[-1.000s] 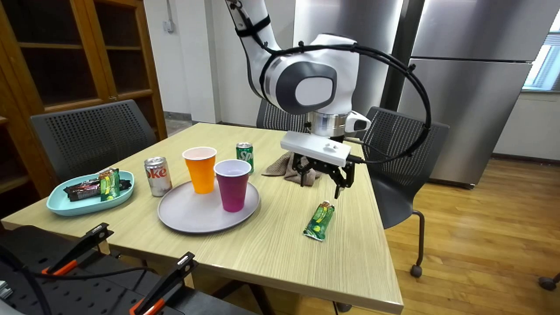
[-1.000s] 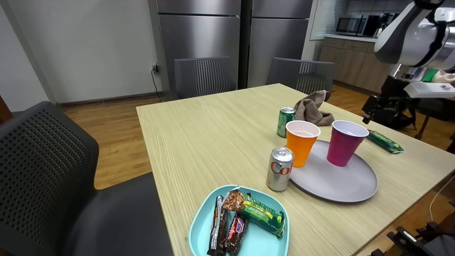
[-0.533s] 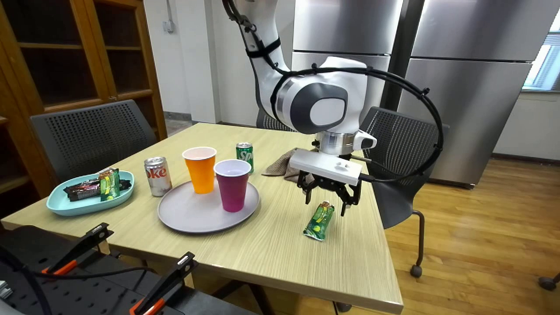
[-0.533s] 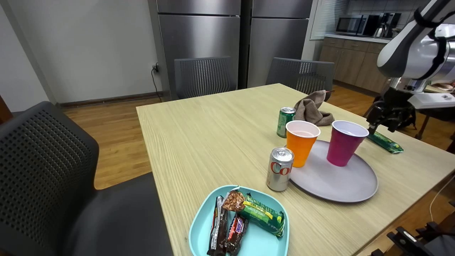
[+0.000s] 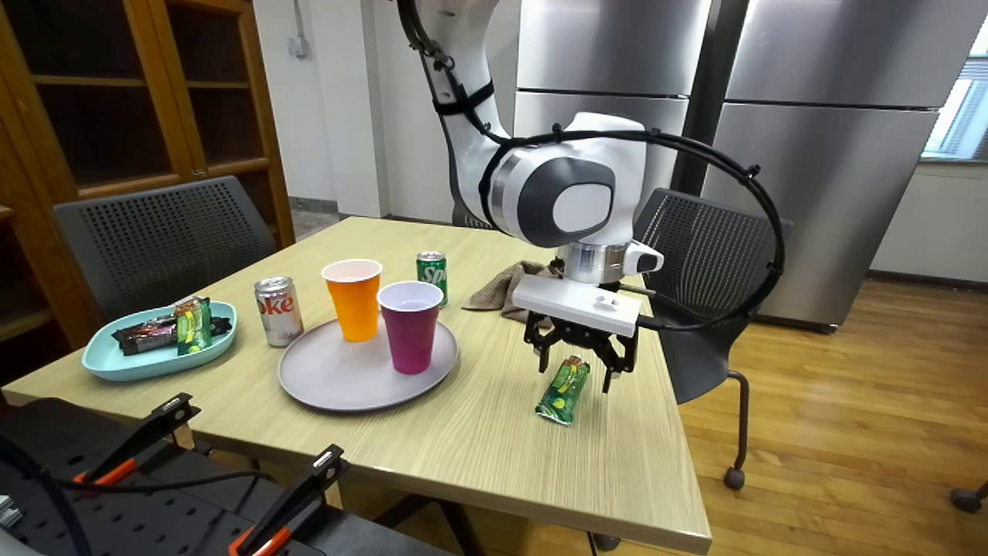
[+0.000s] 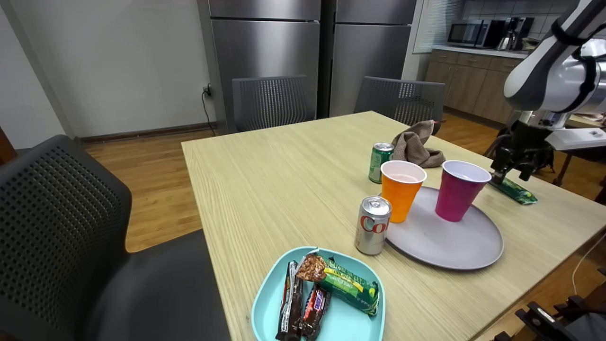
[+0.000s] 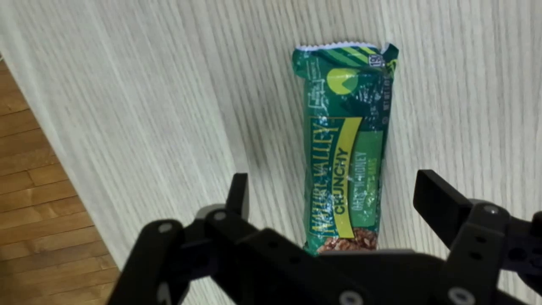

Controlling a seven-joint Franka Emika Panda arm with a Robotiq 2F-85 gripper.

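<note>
A green Nature Valley granola bar (image 7: 347, 140) lies flat on the wooden table, its lower end hidden behind the gripper body in the wrist view. My gripper (image 7: 333, 180) stands open above it, one finger on each side and a gap between each finger and the wrapper. In an exterior view the gripper (image 5: 575, 378) hangs low over the far end of the bar (image 5: 563, 392). The bar (image 6: 516, 191) also shows beneath the gripper (image 6: 511, 177) from another angle, partly covered by it. Nothing is held.
A grey plate (image 5: 324, 378) carries an orange cup (image 5: 356, 309) and a purple cup (image 5: 411, 332). Nearby are a Sprite can (image 5: 432, 270), a Coke can (image 5: 279, 313) and a brown cloth (image 6: 419, 147). Several snack bars lie in a teal tray (image 6: 348, 327). The table edge (image 7: 63, 169) runs beside the bar.
My gripper has come down and closer to the granola bar, mostly in the earlier half second, with only a small drop since. The fingers stay apart. Bar, cups and cans have not moved.
</note>
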